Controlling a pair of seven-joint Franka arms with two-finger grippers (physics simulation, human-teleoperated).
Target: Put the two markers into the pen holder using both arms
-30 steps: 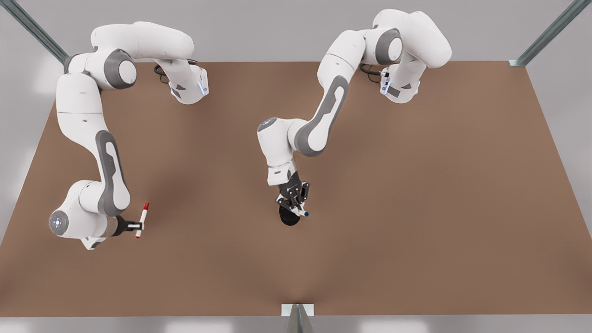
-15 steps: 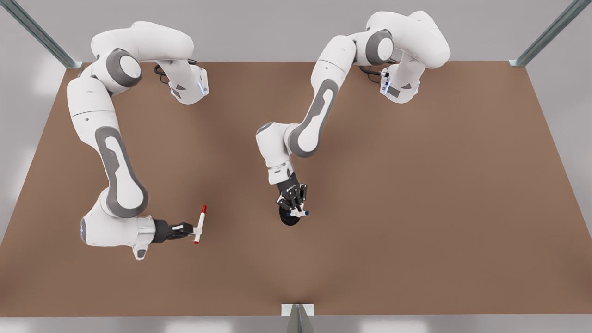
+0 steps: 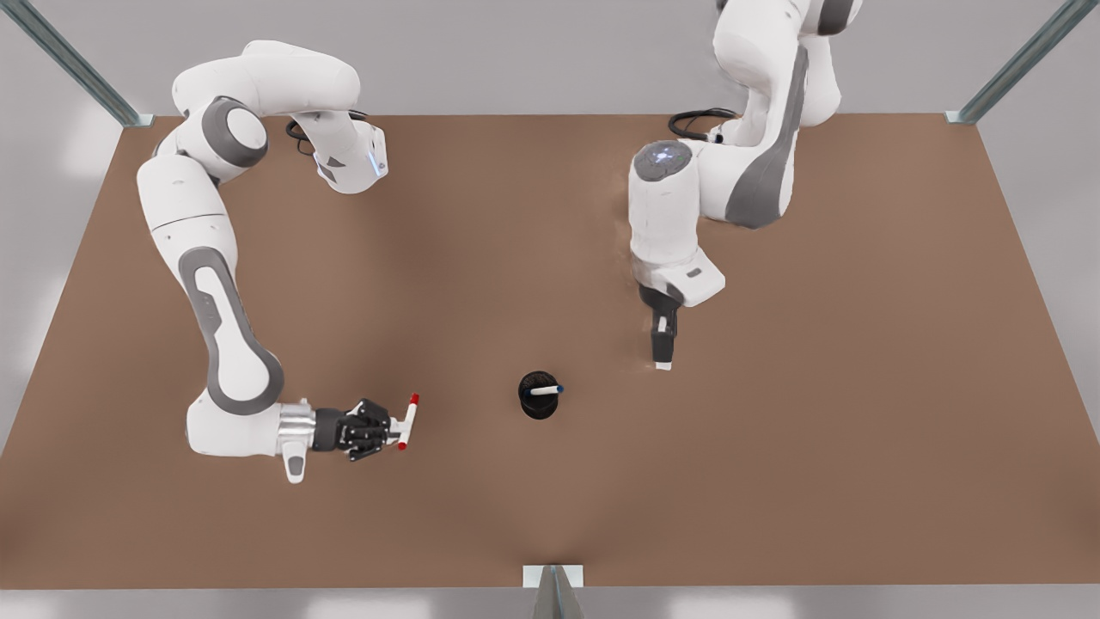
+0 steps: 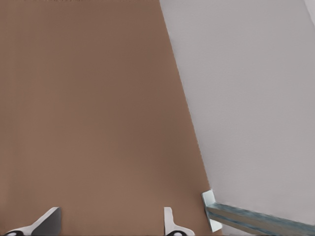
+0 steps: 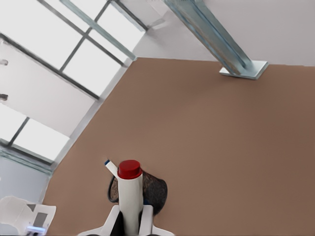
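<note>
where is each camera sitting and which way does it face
Front view: high above the table, looking down on both arms, the holder with the blue marker in it.
Left wrist view: on the arm at the front view's right, facing bare table and a frame post; the left gripper is open.
Right wrist view: behind the right gripper, facing the holder along the red marker.
Shared: front and right wrist views both show red marker and holder.

Blue-capped marker (image 3: 545, 390) tilted in black pen holder (image 3: 538, 401); red-capped marker (image 3: 407, 422) in right end effector (image 3: 397, 425).
</note>
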